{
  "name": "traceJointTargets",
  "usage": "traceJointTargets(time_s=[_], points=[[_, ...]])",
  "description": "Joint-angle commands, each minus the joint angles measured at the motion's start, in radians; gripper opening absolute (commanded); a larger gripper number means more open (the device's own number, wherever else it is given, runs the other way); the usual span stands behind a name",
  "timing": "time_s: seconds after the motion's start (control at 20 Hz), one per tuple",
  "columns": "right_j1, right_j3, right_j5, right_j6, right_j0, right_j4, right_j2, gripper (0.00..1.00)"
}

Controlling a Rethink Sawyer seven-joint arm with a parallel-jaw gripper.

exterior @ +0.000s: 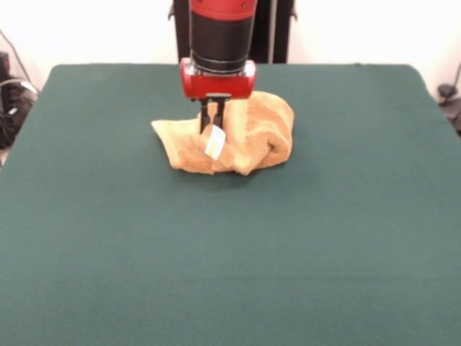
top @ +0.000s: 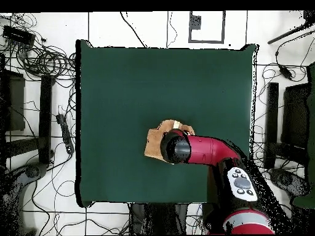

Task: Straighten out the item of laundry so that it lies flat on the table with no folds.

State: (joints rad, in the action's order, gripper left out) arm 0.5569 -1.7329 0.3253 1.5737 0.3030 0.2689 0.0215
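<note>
The item of laundry [exterior: 252, 137] is a golden-orange towel, crumpled into a folded heap on the far middle of the green table [exterior: 230, 252]. A white tag [exterior: 215, 142] hangs at its front. My gripper [exterior: 211, 124] comes straight down onto the heap's left part, its dark fingers close together and pinched on a fold of cloth just above the tag. In the overhead view the towel [top: 159, 138] shows only partly, and the red arm [top: 206, 149] covers its right side and hides the gripper.
Green cloth stretches wide on every side of the towel. Cables and stands [top: 46, 67] lie on the floor around the table edges [top: 79, 123].
</note>
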Motion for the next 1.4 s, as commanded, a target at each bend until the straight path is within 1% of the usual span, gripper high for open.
traceJointTargets(time_s=[0.05, 0.3, 1.4], points=[[0.0, 0.008, 0.094, 0.187, -0.064, -0.087, 0.061, 0.0], [0.006, 0.009, 0.112, 0.231, -0.104, -0.128, 0.027, 0.0], [0.009, -0.023, 0.083, 0.281, -0.239, -0.276, -0.075, 0.0]])
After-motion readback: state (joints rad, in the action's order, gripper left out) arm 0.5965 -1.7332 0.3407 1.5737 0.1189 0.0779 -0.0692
